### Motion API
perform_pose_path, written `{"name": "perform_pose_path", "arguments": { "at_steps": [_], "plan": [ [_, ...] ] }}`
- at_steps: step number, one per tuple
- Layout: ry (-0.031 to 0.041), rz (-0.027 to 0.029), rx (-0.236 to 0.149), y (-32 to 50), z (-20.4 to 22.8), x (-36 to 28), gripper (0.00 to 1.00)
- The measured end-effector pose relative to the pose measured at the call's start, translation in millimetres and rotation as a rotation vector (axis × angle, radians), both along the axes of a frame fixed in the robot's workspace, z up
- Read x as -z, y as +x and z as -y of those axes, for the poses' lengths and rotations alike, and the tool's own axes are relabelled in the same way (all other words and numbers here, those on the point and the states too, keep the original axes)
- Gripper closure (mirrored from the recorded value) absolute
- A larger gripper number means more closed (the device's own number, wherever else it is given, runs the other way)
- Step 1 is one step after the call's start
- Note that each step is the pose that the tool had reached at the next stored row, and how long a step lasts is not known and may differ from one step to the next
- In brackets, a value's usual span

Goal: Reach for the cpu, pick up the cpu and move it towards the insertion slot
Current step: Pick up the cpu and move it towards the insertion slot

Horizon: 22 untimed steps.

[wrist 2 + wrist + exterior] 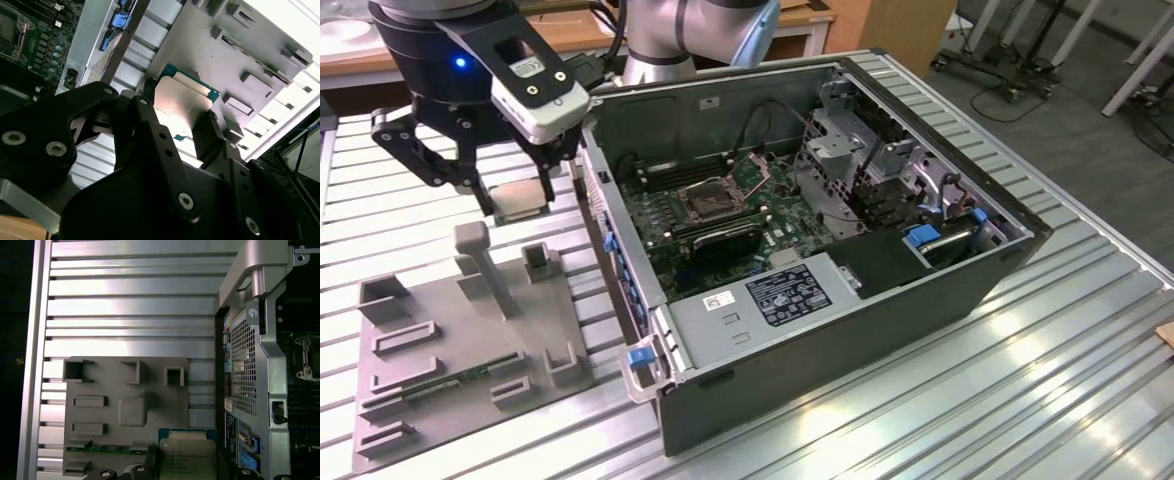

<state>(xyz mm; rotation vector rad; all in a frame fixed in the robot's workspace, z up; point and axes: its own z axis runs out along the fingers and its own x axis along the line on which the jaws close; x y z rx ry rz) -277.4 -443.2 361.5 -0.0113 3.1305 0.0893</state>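
My gripper (520,200) hangs above the table, to the exterior view's left of the open computer case, shut on the cpu (524,196). The cpu is a thin square chip with a silver face and a green edge. In both wrist views the cpu (182,102) (187,457) sits flat between the black fingers (145,107), lifted off the grey fixture plate (110,385). The insertion slot (711,200) is the dark square socket with a metal frame on the motherboard inside the case. Parts of the insertion slot (10,25) (306,357) also show at the edges of both wrist views.
The grey fixture plate (454,340) with upright posts lies on the ribbed metal table (1067,380) below the gripper. The case's side wall (607,230) stands between the gripper and the motherboard. Cables, a drive cage (854,160) and black memory slots (720,238) surround the socket.
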Motion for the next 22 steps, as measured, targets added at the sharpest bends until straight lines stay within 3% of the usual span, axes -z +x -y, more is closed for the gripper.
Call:
{"name": "perform_pose_path", "arguments": {
  "at_steps": [14,22],
  "plan": [
    [0.0000,0.0000,0.000,0.9,0.0,-2.3,0.46],
    [-0.0001,0.0000,0.000,16.3,0.0,-2.3,0.46]
  ]
}}
